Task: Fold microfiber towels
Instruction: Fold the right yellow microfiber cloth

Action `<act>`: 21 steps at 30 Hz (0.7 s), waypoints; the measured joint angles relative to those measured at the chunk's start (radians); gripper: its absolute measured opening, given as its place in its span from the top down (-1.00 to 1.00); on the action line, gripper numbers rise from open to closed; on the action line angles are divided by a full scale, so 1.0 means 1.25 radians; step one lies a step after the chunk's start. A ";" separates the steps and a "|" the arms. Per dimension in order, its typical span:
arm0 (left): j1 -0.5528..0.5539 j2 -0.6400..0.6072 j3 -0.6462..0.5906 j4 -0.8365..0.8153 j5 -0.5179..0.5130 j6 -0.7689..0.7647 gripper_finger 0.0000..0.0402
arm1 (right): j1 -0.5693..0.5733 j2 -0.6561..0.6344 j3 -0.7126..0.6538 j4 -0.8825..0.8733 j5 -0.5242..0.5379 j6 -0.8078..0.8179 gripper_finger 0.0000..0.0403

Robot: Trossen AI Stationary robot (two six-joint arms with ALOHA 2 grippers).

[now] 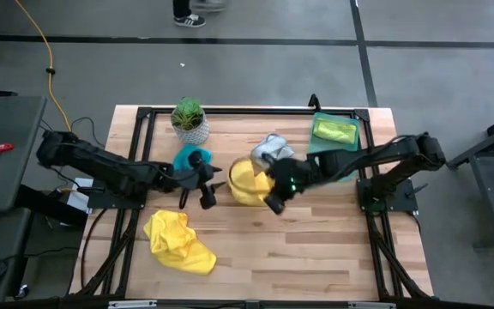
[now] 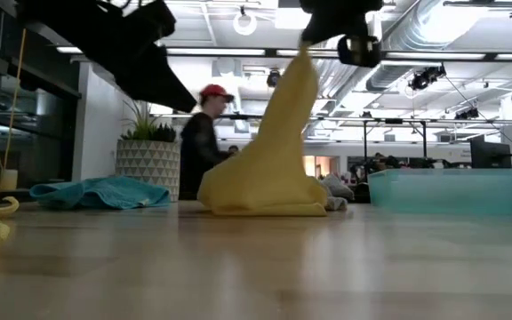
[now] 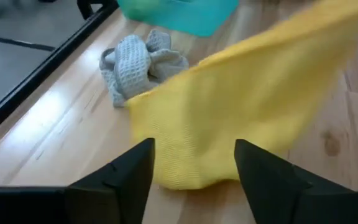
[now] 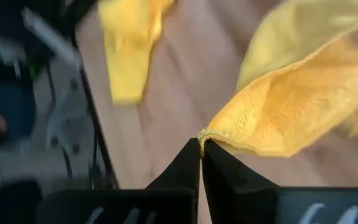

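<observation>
A yellow towel (image 1: 249, 178) sits mid-table, drawn up into a peak (image 2: 274, 151) under my right gripper (image 1: 274, 199), which is shut on it. My left gripper (image 1: 206, 194) is open just left of this towel, which fills the left wrist view (image 3: 229, 106) ahead of the fingers. A second yellow towel (image 1: 178, 242) lies crumpled near the front left. A teal towel (image 1: 190, 158) lies by the plant. A grey-white towel (image 1: 269, 148) lies bunched behind the held one. A lime green towel (image 1: 333, 130) lies in the tray. My right gripper pinches a corner tip of the yellow towel (image 4: 211, 134) between its two fingertips. The towel hangs below the gripper (image 2: 340, 36) in a taut cone. Its lower part (image 2: 265, 203) rests spread on the table.
A potted plant (image 1: 189, 120) stands at the far left-centre. A translucent green tray (image 1: 350, 144) stands at the far right. A person (image 2: 204, 142) shows in the room behind the table. Bare wood lies at the front centre and right.
</observation>
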 joint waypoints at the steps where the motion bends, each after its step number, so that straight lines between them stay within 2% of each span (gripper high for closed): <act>1: 0.014 0.002 0.000 0.007 0.029 0.007 -0.11 | 0.017 0.002 0.000 -0.019 -0.010 -0.002 1.00; 7: 0.073 0.070 0.000 0.091 0.205 0.010 -0.19 | 0.109 0.030 -0.001 -0.105 -0.045 -0.027 1.00; 13: 0.059 0.189 0.000 0.255 0.330 -0.016 -0.19 | 0.184 0.102 -0.001 -0.162 -0.101 -0.115 1.00; 17: 0.027 0.286 0.031 0.293 0.330 -0.045 -0.19 | 0.203 0.150 -0.001 -0.190 -0.104 -0.132 1.00; 21: 0.015 0.376 0.090 0.291 0.285 -0.050 -0.19 | 0.201 0.170 -0.001 -0.181 -0.101 -0.156 1.00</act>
